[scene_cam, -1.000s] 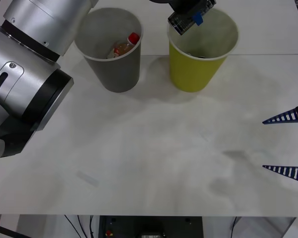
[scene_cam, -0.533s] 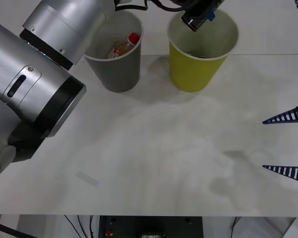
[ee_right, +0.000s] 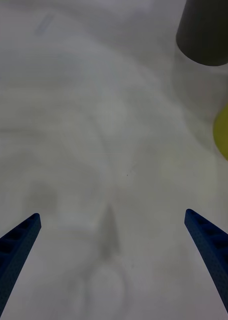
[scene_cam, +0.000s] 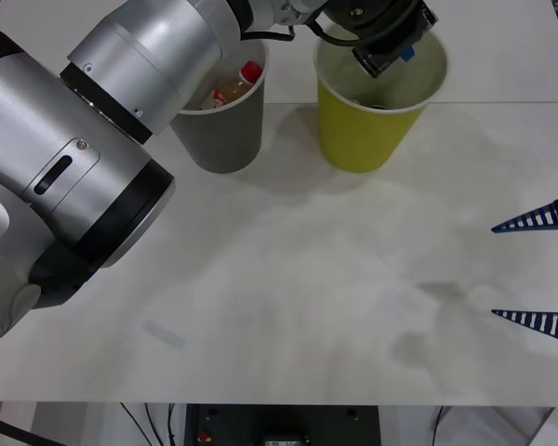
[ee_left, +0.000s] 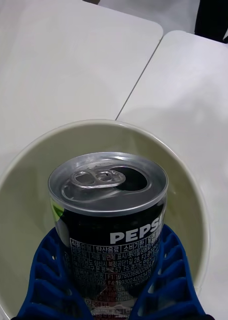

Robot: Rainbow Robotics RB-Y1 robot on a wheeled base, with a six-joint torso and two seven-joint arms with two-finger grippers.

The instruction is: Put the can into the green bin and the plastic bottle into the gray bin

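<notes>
My left gripper (scene_cam: 391, 51) hangs over the mouth of the green bin (scene_cam: 363, 139), shut on the can (scene_cam: 376, 59). In the left wrist view the dark can (ee_left: 109, 220) stands upright between the blue fingers (ee_left: 43, 280), silver top showing, with the green bin's pale inside (ee_left: 23, 200) right beneath it. The gray bin (scene_cam: 219, 125) stands to the left of the green one, and the plastic bottle (scene_cam: 234, 86) with its red cap lies inside it. My right gripper (scene_cam: 539, 271) waits open at the table's right edge, nothing between its fingers (ee_right: 13, 245).
The left arm's big silver links (scene_cam: 93, 139) cover the left part of the table (scene_cam: 288, 279) and reach across above the gray bin. The right wrist view shows the bases of the gray bin (ee_right: 204, 30) and the green bin (ee_right: 225, 135) far off.
My left gripper has carried the can to the right and slightly down, from the green bin's left rim to above its middle. The right arm has not moved.
</notes>
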